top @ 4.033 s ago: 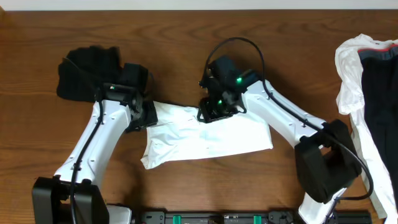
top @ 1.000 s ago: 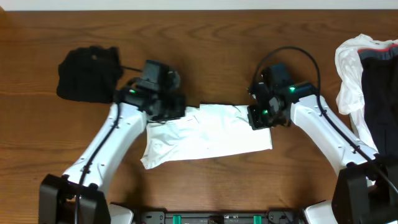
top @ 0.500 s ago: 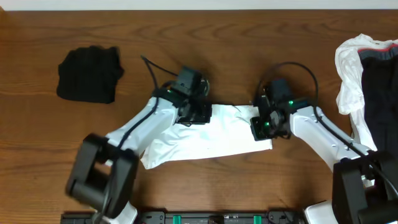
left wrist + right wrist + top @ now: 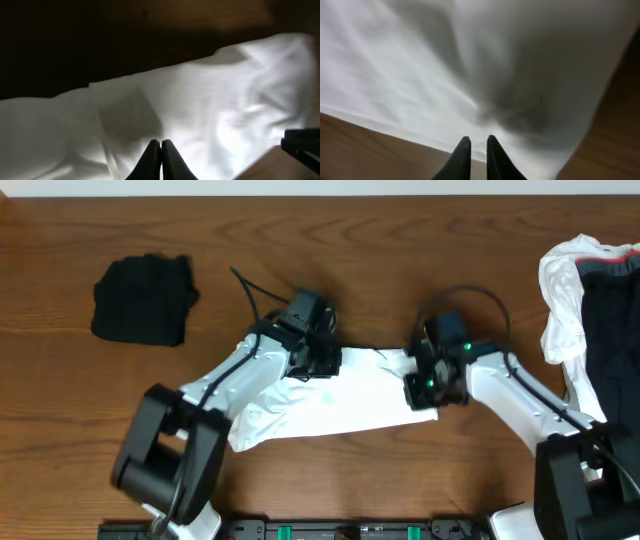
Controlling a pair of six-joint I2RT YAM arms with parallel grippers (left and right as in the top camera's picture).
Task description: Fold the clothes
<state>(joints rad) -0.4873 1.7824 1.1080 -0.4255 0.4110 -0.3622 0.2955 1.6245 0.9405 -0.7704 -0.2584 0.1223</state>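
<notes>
Left gripper [image 4: 161, 150]: fingers pressed together, no gap between the tips. The tips were above the white garment [image 4: 345, 405], at its upper left part. Could not tell whether any cloth was caught between them.

Right gripper [image 4: 478, 145]: fingers narrow, a slim gap between the two tips. They lay over the same garment near its right-hand edge, with bare wood just beyond in the wrist view. Could not tell whether cloth was gripped in the gap.

White garment lay mid-table as a wide, flattish strip, creased. Its lower left corner trailed down towards the near edge. Both arms reached in from its left and right sides, one near each end. No print or lettering was visible on the upturned side.

Small black garment [image 4: 143, 300] sat bunched at the far left, well apart from both grippers and from the white piece.

At the right edge of the wooden table [image 4: 400, 240] lay a heap of white cloth [image 4: 562, 300] with a dark piece [image 4: 612, 310] on top of it, untouched and partly cut off by the frame.
</notes>
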